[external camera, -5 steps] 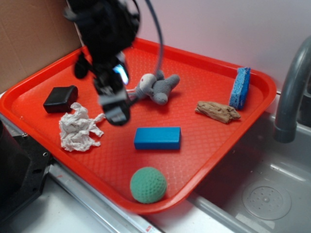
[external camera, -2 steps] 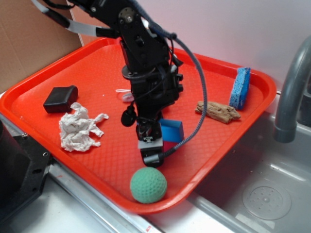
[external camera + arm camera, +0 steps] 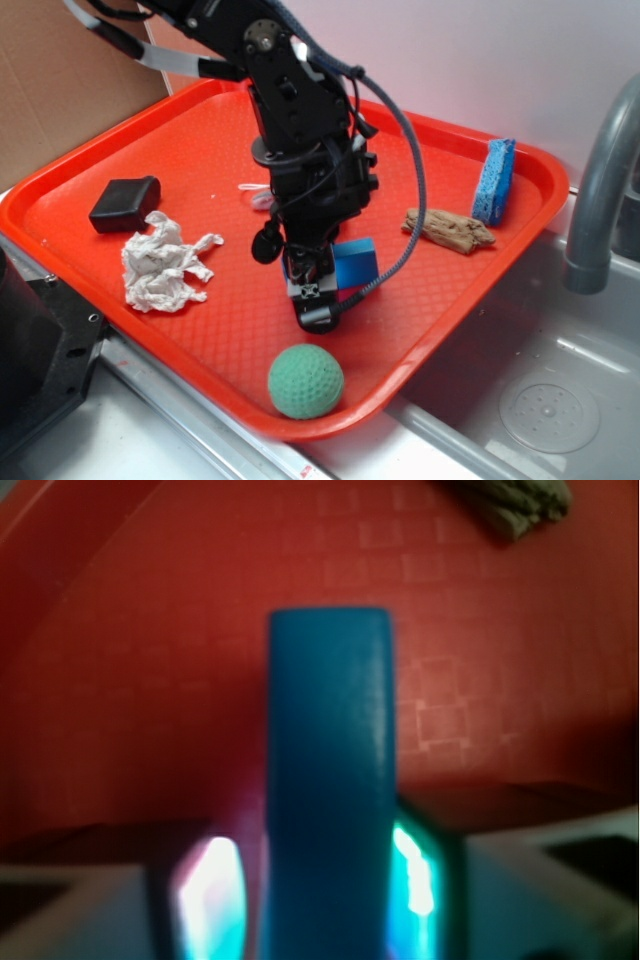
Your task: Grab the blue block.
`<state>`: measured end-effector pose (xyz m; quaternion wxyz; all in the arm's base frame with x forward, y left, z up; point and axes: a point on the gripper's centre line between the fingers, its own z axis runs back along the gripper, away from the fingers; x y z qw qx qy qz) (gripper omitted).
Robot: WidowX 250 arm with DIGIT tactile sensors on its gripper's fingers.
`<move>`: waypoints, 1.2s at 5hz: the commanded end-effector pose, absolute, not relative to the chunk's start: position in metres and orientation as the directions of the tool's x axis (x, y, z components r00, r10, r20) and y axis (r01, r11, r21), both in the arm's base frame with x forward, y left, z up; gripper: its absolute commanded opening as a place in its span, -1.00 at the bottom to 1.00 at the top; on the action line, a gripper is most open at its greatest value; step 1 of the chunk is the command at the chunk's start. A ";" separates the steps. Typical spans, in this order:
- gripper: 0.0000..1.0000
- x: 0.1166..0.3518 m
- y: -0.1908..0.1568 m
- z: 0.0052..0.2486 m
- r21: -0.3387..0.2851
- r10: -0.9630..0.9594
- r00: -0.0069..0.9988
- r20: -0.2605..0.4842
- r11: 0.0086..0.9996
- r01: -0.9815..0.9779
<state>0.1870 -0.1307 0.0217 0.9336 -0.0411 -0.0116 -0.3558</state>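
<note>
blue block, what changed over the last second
The tool swung from near the toy down over the blue block and closed on it; the block now looks tipped up off the tray. The arm now hides the toy. Ball, sponge, wood, tissue and black box stayed put.

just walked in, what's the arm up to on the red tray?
The WidowX gripper is down on the red plastic tray with its fingers on either side of the smooth bright-blue rectangular block; the wrist view shows the block filling the gap between them. A green knitted ball, crumpled white paper, a black box, a piece of driftwood and a porous blue sponge lie apart from it.
</note>
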 end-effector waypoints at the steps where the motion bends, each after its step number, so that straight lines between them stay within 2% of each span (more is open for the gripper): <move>1: -1.00 0.179 -0.078 0.107 -0.018 -0.363 0.921 0.140 0.929 0.368; 2: -1.00 0.176 -0.048 0.158 0.025 -0.129 0.981 0.148 0.992 0.127; 3: -1.00 0.175 -0.012 0.198 0.025 0.115 0.978 0.173 0.992 -0.121; 4: -1.00 0.183 0.005 0.202 0.008 0.227 0.962 0.152 0.973 -0.230; 5: -1.00 0.193 0.014 0.203 -0.046 0.297 0.946 0.132 0.955 -0.293; 6: -1.00 0.197 0.014 0.201 -0.038 0.295 0.941 0.164 0.955 -0.293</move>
